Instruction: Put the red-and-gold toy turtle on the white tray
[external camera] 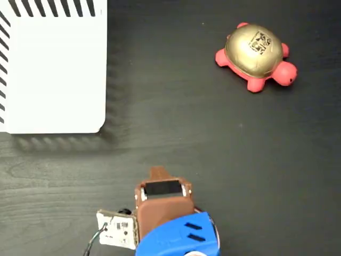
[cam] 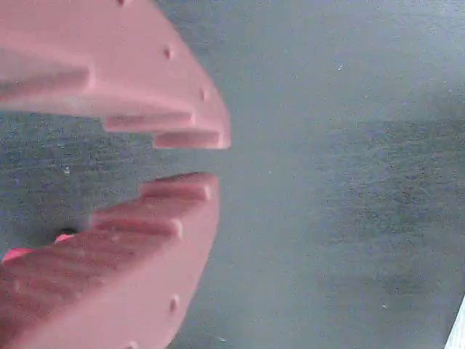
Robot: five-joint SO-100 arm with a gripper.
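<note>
Coral-red body, shiny gold domed shell: the red-and-gold toy turtle [external camera: 254,55] sits upright on the dark table [external camera: 213,160] near the far right corner in the fixed view, head toward the right edge, a small black printed code on top of the shell. Nothing touches it. A sliver of red at the lower left edge of the wrist view may be part of it; too little shows to be sure.

White tray [external camera: 53,69] lies flat at the far left corner, cut by the picture's top and left edges, black stripes along those sides, one rounded corner toward the table's middle. Well apart from the turtle.

Gripper [cam: 195,161] reddish-brown, at the near edge in the fixed view, on a blue arm part [external camera: 178,237]. Wrist view shows its two ridged fingers [cam: 160,218] slightly parted, a narrow gap between the tips, holding nothing, only bare table beyond.
</note>
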